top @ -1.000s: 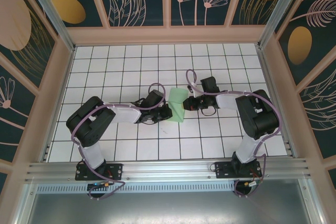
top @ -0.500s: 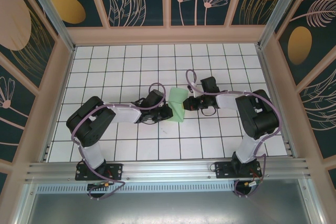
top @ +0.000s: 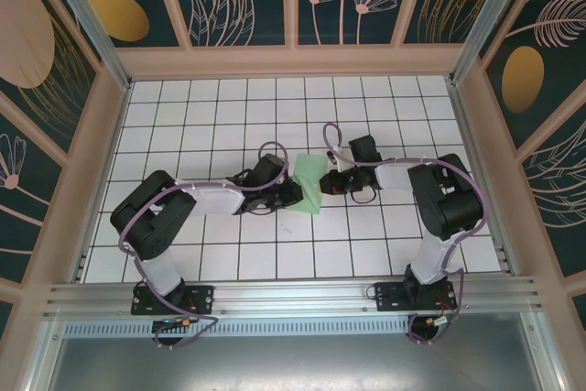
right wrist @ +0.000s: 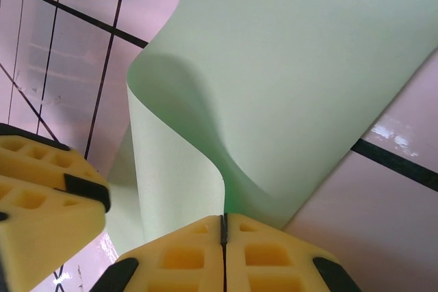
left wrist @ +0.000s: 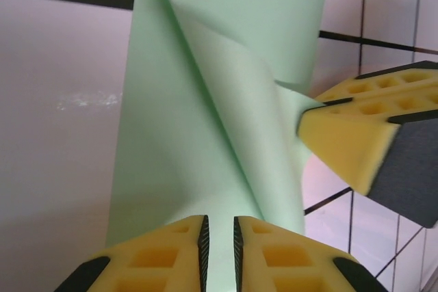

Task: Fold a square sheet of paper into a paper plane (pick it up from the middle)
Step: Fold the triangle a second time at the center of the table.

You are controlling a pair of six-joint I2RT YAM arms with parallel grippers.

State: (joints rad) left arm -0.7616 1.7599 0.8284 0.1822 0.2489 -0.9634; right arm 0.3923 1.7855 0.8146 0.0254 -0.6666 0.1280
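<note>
Slippage is the main risk. The square sheet of paper point(top: 309, 182) curls between both arms at mid-bench point(top: 229, 116). Only the right pincer point(right wrist: 224, 237) pinches it, pressed together on its edge. The left pincer point(left wrist: 219, 251) stands slightly spread above it, so the sheet could swing or crease askew. Both wrist views crop the sheet, but I can see it folded over itself.

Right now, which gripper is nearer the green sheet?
Right, marginally: the right gripper is shut on the right edge of the green sheet; the left gripper hovers over the sheet, jaws slightly apart.
</note>
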